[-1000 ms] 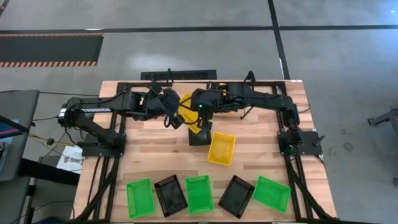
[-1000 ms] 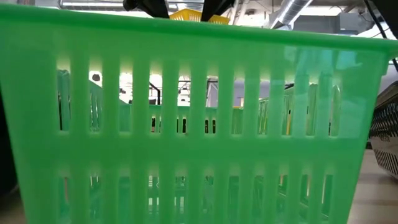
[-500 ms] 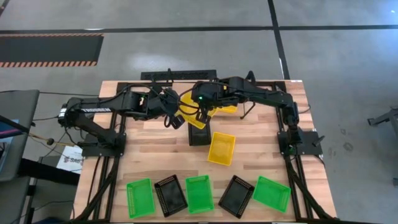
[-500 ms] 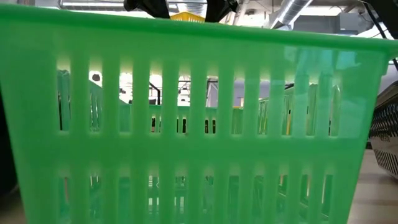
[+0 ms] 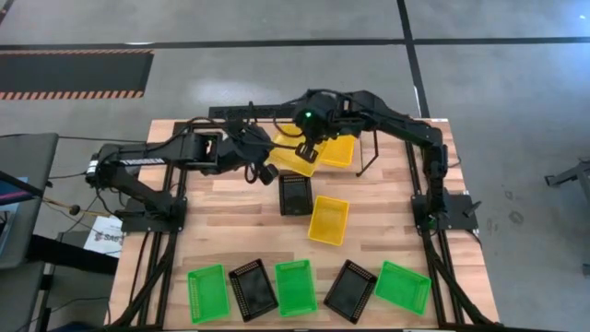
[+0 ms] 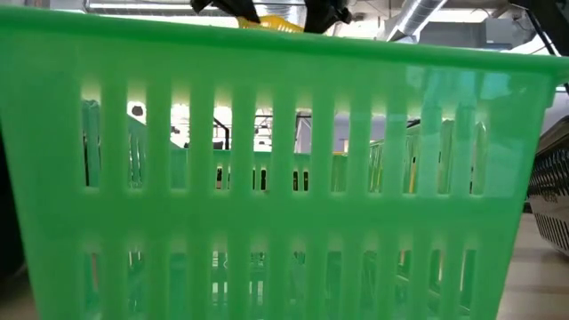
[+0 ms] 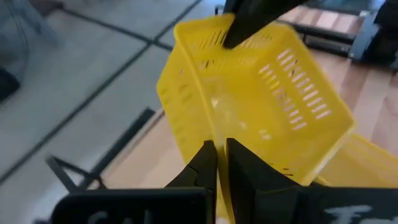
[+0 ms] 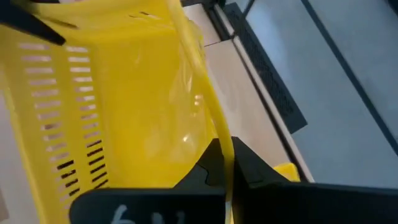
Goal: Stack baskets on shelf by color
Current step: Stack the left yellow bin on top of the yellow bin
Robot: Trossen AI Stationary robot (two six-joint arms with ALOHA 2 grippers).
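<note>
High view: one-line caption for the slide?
Both grippers, left gripper and right gripper, hold one yellow basket near the shelf.

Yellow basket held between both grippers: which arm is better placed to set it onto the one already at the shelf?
Probably the right: its gripper clamps the held yellow basket on the side nearest the shelved yellow basket; the left gripper grips the far edge.

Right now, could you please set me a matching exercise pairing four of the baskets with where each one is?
Things:
1. far yellow basket
2. near yellow basket
3. central black basket
4. green basket at right

Places:
a. in the front row with four others
b. off the table, clamped by the left tool and the right tool
c. on the wood, between the two yellow ones
d. lying loose at mid-table, no tool on it

Pairs: 1-b, 2-d, 3-c, 4-a
</note>
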